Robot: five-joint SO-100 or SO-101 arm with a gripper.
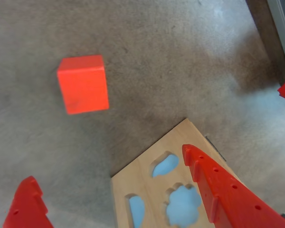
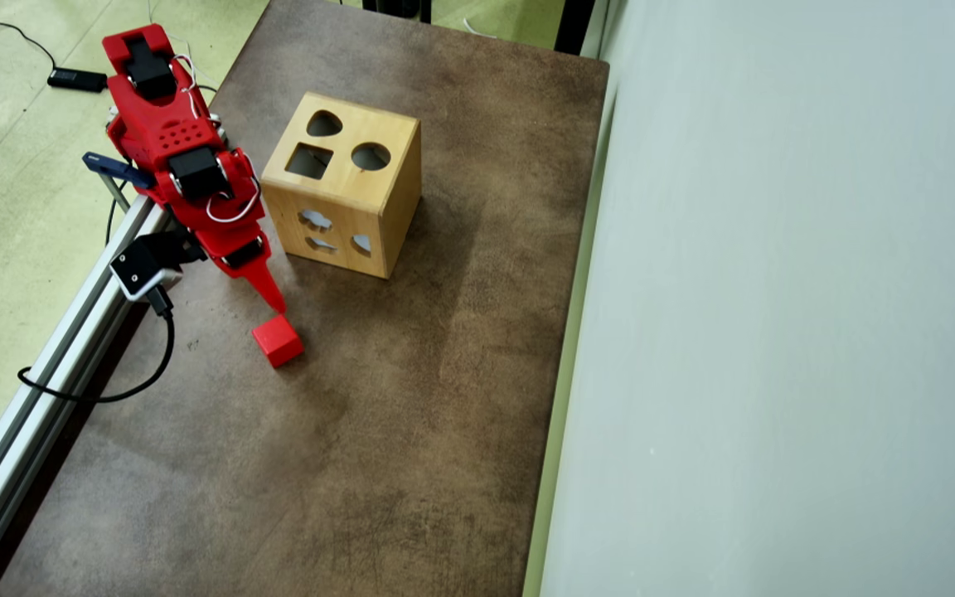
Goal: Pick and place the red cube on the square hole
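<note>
The red cube [image 1: 83,84] lies on the brown table top, ahead of my gripper [image 1: 108,166] and apart from both fingers. The jaws stand part open with bare table and the box's edge showing between them. In the overhead view the gripper [image 2: 273,300] hangs just above the red cube [image 2: 278,340], at the table's left side. The wooden box [image 2: 345,182] stands to the upper right of the cube, and the square hole [image 2: 309,161] shows dark in its top face, beside a round and a heart-shaped cut-out. The wrist view shows only a side face of the box [image 1: 133,183], partly behind the right finger [image 1: 213,185].
An aluminium rail [image 2: 46,365] runs along the table's left edge, with a black cable [image 2: 113,390] looping over it. A pale wall panel [image 2: 776,332] borders the table on the right. Brown table surface [image 2: 378,431] stretches below the cube.
</note>
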